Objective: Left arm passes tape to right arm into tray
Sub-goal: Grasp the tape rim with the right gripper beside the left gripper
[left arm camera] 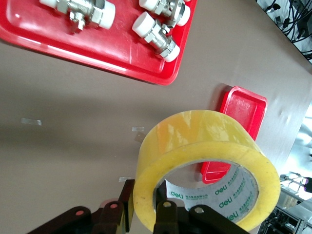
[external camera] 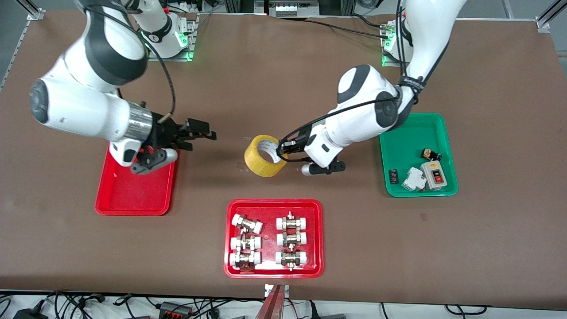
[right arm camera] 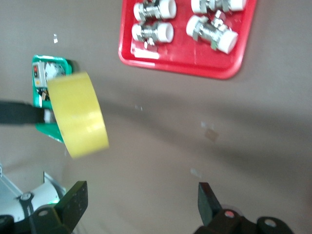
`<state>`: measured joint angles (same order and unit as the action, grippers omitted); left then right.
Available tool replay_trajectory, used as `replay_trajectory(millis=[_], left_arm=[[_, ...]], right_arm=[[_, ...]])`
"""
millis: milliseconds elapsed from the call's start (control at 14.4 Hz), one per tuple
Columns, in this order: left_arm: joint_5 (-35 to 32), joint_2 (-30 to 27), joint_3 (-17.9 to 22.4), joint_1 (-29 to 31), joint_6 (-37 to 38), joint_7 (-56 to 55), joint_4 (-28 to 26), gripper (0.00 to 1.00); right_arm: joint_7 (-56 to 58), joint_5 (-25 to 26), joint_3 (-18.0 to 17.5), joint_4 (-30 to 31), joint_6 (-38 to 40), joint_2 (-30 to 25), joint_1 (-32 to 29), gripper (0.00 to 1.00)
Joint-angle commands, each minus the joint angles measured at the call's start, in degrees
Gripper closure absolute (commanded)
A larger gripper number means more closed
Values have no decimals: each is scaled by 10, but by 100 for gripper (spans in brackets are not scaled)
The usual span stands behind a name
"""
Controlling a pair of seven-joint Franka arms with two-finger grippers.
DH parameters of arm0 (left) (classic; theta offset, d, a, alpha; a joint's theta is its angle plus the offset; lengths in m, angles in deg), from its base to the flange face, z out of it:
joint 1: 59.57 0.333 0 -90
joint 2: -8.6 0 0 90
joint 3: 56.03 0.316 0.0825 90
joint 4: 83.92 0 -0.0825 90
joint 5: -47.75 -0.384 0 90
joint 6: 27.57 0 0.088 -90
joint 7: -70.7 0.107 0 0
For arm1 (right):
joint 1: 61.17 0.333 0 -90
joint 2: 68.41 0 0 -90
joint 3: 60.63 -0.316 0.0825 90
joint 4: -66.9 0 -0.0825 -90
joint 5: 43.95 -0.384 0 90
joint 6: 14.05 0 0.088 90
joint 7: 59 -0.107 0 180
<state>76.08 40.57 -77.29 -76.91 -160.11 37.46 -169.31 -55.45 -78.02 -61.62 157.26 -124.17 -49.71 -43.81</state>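
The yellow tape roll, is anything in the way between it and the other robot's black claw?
Nothing visible. The yellow translucent tape roll is held up by the left gripper, and only bare brown table shows in the gap to the open right gripper.

Yellow tape (external camera: pixel 266 156) (airborne), red tray (external camera: pixel 135 190)

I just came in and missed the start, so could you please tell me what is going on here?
The left end effector holds the tape by its wall, up over the middle of the table. The right end effector is open, facing the tape with a gap between them, partly over the plain red tray. The handover has not happened yet. The tray with fittings and the green tray are not involved.
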Motion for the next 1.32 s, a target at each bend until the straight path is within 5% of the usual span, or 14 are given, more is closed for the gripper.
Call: replay_trajectory(millis=[0, 416, 1248], left_arm=[[9, 9, 1, -2, -1, -8, 22, 100], [6, 22, 0, -3, -16, -4, 26, 100], [5, 24, 1, -8, -29, -2, 26, 100]], right_arm=[[10, -42, 5, -25, -46, 27, 26, 0], [72, -133, 4, -57, -48, 73, 33, 0], [177, -174, 4, -81, -64, 124, 46, 0]])
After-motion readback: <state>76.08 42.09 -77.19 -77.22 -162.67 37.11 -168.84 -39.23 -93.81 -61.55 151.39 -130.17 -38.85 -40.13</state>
